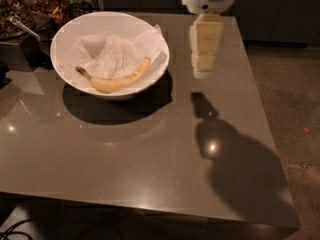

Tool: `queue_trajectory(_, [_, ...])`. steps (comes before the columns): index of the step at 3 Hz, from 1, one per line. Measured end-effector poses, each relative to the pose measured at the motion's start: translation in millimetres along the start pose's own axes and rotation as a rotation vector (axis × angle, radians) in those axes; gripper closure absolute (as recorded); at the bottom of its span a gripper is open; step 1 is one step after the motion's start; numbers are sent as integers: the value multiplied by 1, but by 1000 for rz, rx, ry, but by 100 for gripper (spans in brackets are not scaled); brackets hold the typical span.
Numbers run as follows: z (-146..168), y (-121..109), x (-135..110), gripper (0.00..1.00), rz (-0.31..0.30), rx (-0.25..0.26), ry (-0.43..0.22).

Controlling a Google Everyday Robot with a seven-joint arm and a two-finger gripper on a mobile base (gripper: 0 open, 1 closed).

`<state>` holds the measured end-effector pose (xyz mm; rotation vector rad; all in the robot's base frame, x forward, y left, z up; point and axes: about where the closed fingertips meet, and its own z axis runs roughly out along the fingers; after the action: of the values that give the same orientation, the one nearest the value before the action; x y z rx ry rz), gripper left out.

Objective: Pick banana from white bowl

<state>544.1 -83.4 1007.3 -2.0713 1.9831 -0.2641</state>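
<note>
A yellow banana [116,79] with a dark stem tip lies on crumpled white paper inside the large white bowl [67,29] at the back left of the grey table [130,154]. My gripper [202,71] hangs above the table to the right of the bowl, pointing down, apart from the bowl and banana. It casts a shadow on the table surface below it.
Dark containers with brown contents [47,4] and a dark box [20,51] stand left of and behind the bowl. The table's right edge meets a speckled floor [295,104]. Dark cabinets line the back.
</note>
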Motion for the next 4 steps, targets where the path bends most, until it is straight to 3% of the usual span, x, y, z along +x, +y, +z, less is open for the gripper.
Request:
queue_trajectory(1, [6,-24,-33,0,-99,4,-17])
queue_trajectory(2, [7,-30,-42,0,-96,32,-39])
queue_trajectory(4, [33,-61,-101,5,-127,10,-58])
